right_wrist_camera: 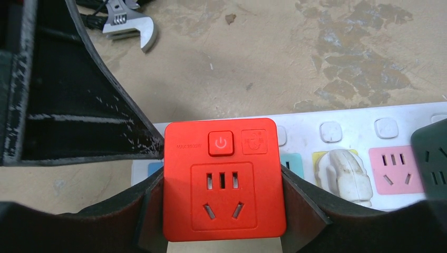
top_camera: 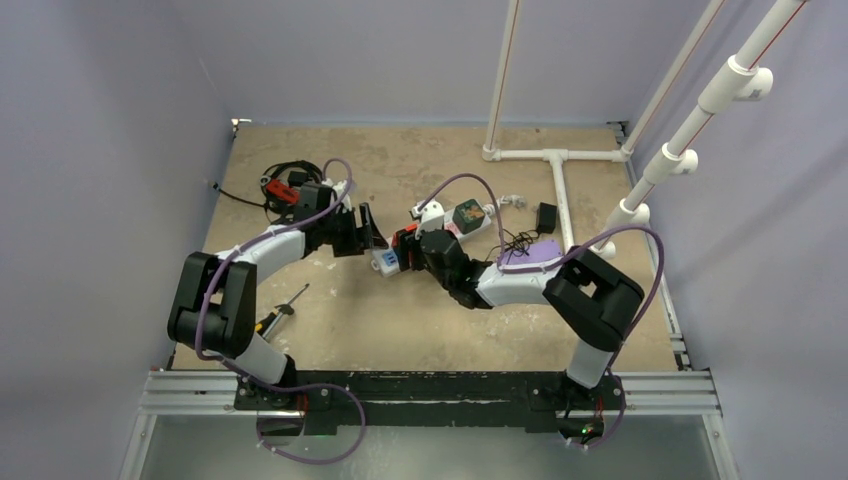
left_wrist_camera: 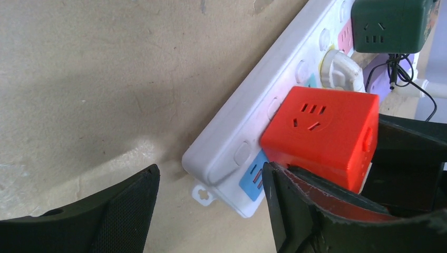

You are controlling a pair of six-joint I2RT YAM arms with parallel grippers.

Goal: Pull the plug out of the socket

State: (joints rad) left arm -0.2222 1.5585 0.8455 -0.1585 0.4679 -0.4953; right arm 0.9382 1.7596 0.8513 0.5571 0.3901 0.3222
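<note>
The long white socket strip [top_camera: 392, 259] lies slanted mid-table, with pastel outlets [right_wrist_camera: 395, 167]. A red cube plug [top_camera: 405, 237] sits on it near its blue-outlet end [left_wrist_camera: 253, 179]. My right gripper [right_wrist_camera: 224, 205] is shut on the red plug [right_wrist_camera: 224, 179], one finger on each side. My left gripper [left_wrist_camera: 211, 211] is open, its fingers [left_wrist_camera: 116, 216] straddling the strip's near end [left_wrist_camera: 221, 158] without touching it. A white plug [right_wrist_camera: 342, 174] and a green cube plug [left_wrist_camera: 392, 23] sit further along the strip. I cannot tell whether the red plug's pins are seated.
A flat purple bar [top_camera: 530, 255] and a black adapter [top_camera: 546, 216] lie right of the strip. White pipes [top_camera: 558, 190] stand at the back right. Black cables with a red part [top_camera: 285, 185] lie back left. A screwdriver [top_camera: 280, 312] lies front left. A wrench [right_wrist_camera: 132, 26] lies nearby.
</note>
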